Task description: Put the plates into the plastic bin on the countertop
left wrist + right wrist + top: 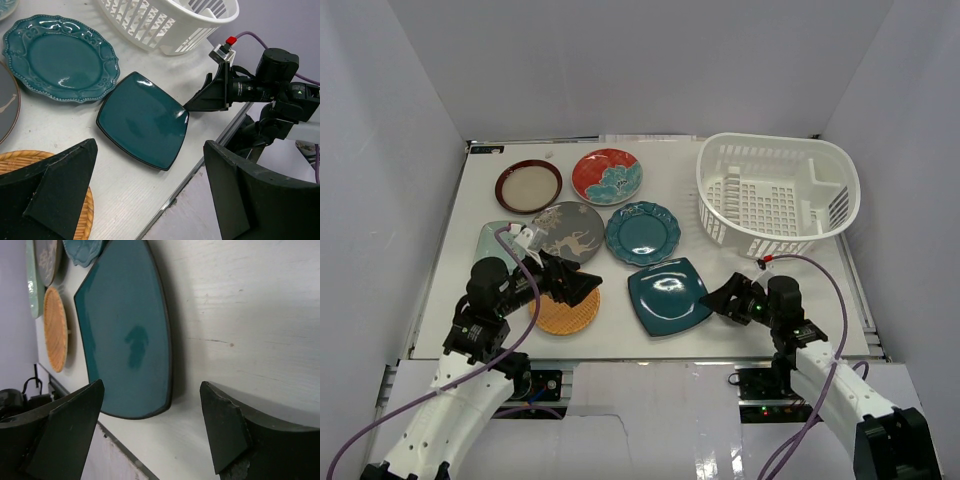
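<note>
The teal square plate (668, 296) lies flat and face up close to the near edge of the countertop (720, 262), about midway along it. It is turned askew, so its sides run oblique to the edges and one corner points right, at the right gripper (712, 300); being square, it has no long axis. That gripper sits low just beside this corner, aimed left, with its jaws spread wide and the corner ahead of the gap. Whether a fingertip touches the rim I cannot tell. Left of the square plate, the orange woven plate (565, 318) lies by the near edge. The left gripper (585, 287) hangs over its far right rim, aimed right toward the square plate, jaws spread and gripping nothing. The teal scalloped plate (642, 232) sits just beyond the square one, with the grey deer-print plate (570, 225) to its left, their rims close together. The pale-green rectangular plate (490, 245) lies by the left edge, largely hidden under the left arm, so its long axis is hard to read. Toward the far edge sit the red-teal floral plate (606, 176) and, to its left, the dark-rimmed cream plate (529, 186). The plastic bin (750, 232) stands upright, mouth up, in the far right corner. Its long axis runs roughly along the far edge, with the right end swung slightly nearer.
</note>
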